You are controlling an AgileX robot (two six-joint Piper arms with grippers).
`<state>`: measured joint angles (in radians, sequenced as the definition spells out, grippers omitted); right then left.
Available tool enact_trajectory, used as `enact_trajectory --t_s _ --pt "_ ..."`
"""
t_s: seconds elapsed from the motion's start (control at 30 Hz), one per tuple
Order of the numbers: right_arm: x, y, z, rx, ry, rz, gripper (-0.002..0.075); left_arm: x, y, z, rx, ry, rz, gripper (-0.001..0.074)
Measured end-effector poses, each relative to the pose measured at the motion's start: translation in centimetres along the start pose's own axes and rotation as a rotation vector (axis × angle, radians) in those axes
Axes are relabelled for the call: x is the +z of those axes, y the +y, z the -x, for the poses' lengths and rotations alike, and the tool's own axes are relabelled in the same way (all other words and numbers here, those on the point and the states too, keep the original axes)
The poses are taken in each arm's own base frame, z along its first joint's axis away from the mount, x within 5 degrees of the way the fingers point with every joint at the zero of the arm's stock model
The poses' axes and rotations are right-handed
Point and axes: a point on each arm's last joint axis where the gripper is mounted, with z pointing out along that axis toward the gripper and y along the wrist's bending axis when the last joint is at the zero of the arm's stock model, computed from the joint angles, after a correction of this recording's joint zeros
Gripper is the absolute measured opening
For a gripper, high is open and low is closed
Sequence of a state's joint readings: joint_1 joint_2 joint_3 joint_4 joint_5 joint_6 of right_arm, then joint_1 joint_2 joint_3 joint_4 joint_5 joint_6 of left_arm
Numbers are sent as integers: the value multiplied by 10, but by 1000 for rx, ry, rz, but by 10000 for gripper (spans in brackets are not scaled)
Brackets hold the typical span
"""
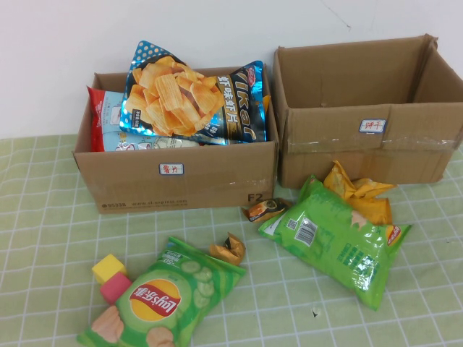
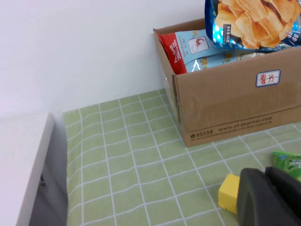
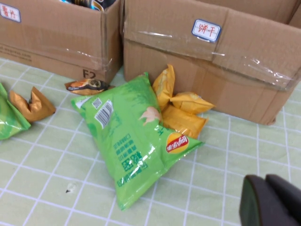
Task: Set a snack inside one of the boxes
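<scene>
Two open cardboard boxes stand at the back. The left box (image 1: pixel 173 173) holds a blue chips bag (image 1: pixel 192 97) and other packs. The right box (image 1: pixel 362 144) shows nothing inside. A green Lay's bag (image 1: pixel 163 296) lies at the front left. A second green bag (image 1: pixel 333 235) lies before the right box, on yellow snack packs (image 1: pixel 362 195). My left gripper (image 2: pixel 265 181) is shut and empty, in front of a yellow cube (image 2: pixel 229 193). My right gripper (image 3: pixel 265 183) is shut and empty, apart from the second green bag (image 3: pixel 136 132). Neither gripper shows in the high view.
A yellow cube (image 1: pixel 108 267) and a pink cube (image 1: pixel 116 288) sit beside the front Lay's bag. A small brown packet (image 1: pixel 266 210) and a gold packet (image 1: pixel 228 249) lie between the bags. The green checked cloth (image 1: pixel 43 217) covers the table.
</scene>
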<state>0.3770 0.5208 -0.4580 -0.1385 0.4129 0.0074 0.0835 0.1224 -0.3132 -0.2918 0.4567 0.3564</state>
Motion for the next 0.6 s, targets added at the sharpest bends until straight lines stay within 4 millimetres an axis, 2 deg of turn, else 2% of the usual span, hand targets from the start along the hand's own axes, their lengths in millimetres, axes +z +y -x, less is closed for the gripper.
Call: enact_trajectory --t_s 0.23,0.6 --pt "1 0 -5 0 35 0 -2 0 0 -1 0 7 -3 -1" --pt "1 0 -5 0 37 0 -2 -1 -5 -13 3 138 -52 -3"
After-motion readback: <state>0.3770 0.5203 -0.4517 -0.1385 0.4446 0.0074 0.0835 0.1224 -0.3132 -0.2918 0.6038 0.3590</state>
